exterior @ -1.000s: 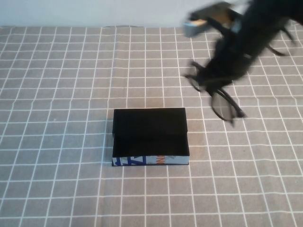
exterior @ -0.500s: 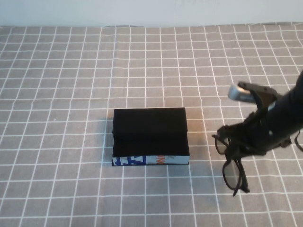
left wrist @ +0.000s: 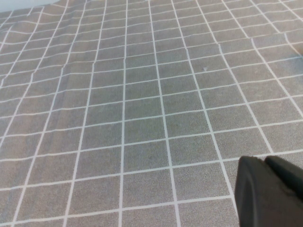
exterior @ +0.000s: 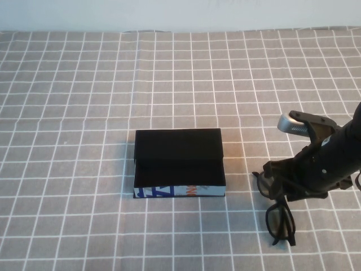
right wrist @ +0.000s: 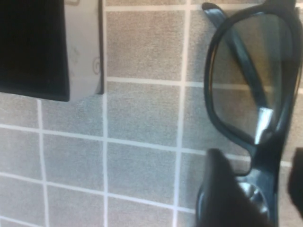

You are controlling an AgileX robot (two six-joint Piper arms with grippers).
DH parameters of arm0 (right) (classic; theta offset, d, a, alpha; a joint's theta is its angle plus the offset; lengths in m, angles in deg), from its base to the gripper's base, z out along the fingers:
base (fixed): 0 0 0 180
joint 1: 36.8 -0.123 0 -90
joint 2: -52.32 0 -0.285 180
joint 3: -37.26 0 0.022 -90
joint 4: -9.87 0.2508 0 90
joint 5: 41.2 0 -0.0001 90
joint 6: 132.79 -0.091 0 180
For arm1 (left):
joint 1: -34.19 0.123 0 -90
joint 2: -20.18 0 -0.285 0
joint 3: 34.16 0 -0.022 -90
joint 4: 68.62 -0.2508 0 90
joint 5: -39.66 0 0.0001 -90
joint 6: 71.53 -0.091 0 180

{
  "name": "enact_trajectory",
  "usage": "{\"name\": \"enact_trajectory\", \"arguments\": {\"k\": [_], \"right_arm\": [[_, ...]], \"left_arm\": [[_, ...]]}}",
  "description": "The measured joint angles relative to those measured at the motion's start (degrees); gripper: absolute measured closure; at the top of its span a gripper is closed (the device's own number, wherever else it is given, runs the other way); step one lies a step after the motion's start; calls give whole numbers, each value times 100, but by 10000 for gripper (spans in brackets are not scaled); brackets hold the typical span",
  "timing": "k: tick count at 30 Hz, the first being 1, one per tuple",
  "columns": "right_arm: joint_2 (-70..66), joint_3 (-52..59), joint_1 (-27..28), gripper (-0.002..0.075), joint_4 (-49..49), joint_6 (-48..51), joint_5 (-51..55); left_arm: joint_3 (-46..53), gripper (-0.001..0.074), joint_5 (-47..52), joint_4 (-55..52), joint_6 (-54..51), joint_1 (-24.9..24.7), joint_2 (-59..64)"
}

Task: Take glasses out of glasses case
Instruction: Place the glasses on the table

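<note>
The glasses case (exterior: 178, 152), a shallow black box with a white printed front edge, lies open at the table's middle and looks empty inside. The black glasses (exterior: 280, 221) are outside it, on the cloth to its right. My right gripper (exterior: 280, 191) is open around the glasses at the bridge. In the right wrist view its fingers (right wrist: 222, 189) straddle the frame (right wrist: 246, 71), and the case's corner (right wrist: 33, 47) shows nearby. My left gripper (left wrist: 272, 184) is shut and empty over bare cloth, out of the high view.
A grey cloth with a white grid (exterior: 84, 113) covers the whole table. A white wall runs along the far edge.
My right arm swung the glasses from high at the back right down to the cloth right of the case, then sank a little lower. The case has not moved.
</note>
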Motion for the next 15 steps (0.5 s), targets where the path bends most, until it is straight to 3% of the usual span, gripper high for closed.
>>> {"name": "enact_trajectory", "arguments": {"k": [3, 7, 10, 15], "right_arm": [[3, 0, 0, 404, -120, -86, 0], [151, 0, 0, 400, -265, -125, 122], [446, 10, 0, 470, -423, -125, 348], [1381, 206, 0, 692, -674, -125, 662]], "left_arm": [[0, 740, 0, 0, 0, 0, 0], [0, 740, 0, 0, 0, 0, 0], [0, 739, 0, 0, 0, 0, 0], [0, 740, 0, 0, 0, 0, 0]]}}
